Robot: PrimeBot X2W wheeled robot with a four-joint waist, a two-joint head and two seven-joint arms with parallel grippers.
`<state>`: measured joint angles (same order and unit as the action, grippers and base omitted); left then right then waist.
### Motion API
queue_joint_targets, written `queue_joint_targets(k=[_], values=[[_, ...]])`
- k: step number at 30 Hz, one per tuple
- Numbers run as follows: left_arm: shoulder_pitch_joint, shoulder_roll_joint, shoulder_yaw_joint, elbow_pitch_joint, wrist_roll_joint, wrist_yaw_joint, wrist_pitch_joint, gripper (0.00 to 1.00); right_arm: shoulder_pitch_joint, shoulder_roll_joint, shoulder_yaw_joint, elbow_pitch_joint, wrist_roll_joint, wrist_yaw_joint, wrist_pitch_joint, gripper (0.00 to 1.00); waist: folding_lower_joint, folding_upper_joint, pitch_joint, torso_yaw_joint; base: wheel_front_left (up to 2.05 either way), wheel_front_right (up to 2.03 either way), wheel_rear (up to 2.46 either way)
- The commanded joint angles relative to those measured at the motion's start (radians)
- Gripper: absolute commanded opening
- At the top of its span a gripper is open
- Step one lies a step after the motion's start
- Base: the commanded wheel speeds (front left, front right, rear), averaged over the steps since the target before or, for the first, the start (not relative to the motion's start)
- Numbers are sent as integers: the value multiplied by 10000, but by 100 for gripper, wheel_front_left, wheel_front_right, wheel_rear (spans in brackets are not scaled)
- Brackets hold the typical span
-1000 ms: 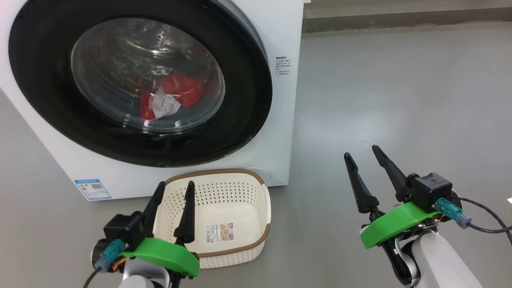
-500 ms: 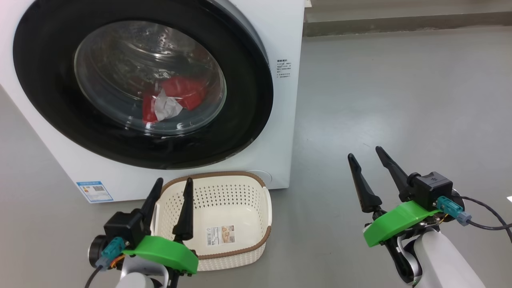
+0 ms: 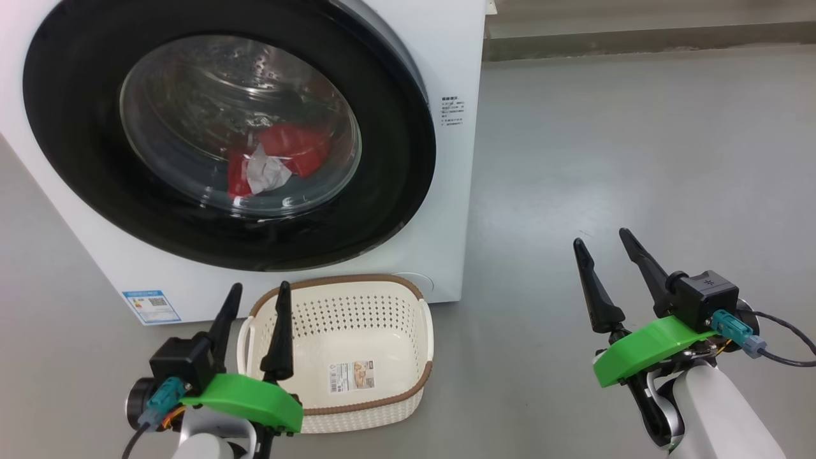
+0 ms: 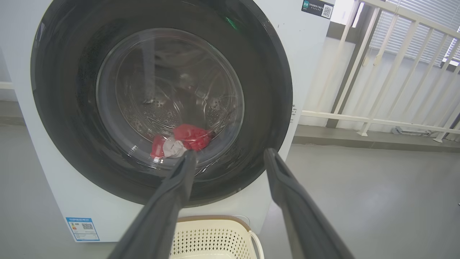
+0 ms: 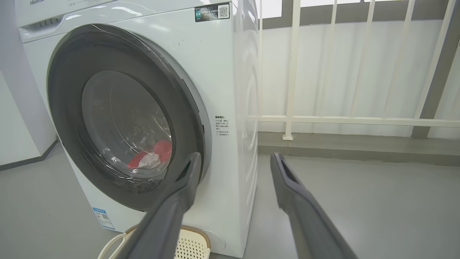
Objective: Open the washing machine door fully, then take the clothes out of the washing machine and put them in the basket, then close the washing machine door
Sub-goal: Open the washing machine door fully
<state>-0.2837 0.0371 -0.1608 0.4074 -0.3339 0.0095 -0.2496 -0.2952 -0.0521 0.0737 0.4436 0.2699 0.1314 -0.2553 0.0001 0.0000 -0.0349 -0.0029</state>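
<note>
left pincer sits at lower left of the head view, fingers spread wide with nothing between them, tips pointing toward the machine's lower front and overlapping the left end of the basket in that view. a small blue label is on the lower left corner of the washing machine, which stands on the grey floor. the washing machine door, black rim and bulging glass, appears seated shut against the front, though the seam along its right edge is not clear enough to confirm. the clothes, red with a white patch, lie low inside the drum, seen through the glass. the basket stands on the floor just in front of the machine, below the door, upright, with the paper label on its base. right pincer is at lower right, well apart from the machine and basket, fingers wide, gripping nothing, above bare floor. a white railing runs behind, right of the machine.
</note>
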Motion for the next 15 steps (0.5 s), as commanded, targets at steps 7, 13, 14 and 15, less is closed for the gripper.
queue_joint_targets(k=[7,13,14,15], values=[[-163,241,505,-151,121,57,-122,100,-224,18,117,-323,-93,-7,-65,100,0,0,-4,-44,0,0,0],[-178,259,560,-144,187,40,-122,100,-209,18,121,-348,-44,-7,-65,100,0,0,-25,-20,0,0,0],[-171,262,576,-161,192,36,-122,100,-209,18,117,-352,-38,-7,-65,100,0,0,-30,-17,0,0,0],[-160,264,594,-182,197,31,-122,100,-210,18,109,-356,-32,-7,-65,100,0,0,-35,-14,0,0,0]])
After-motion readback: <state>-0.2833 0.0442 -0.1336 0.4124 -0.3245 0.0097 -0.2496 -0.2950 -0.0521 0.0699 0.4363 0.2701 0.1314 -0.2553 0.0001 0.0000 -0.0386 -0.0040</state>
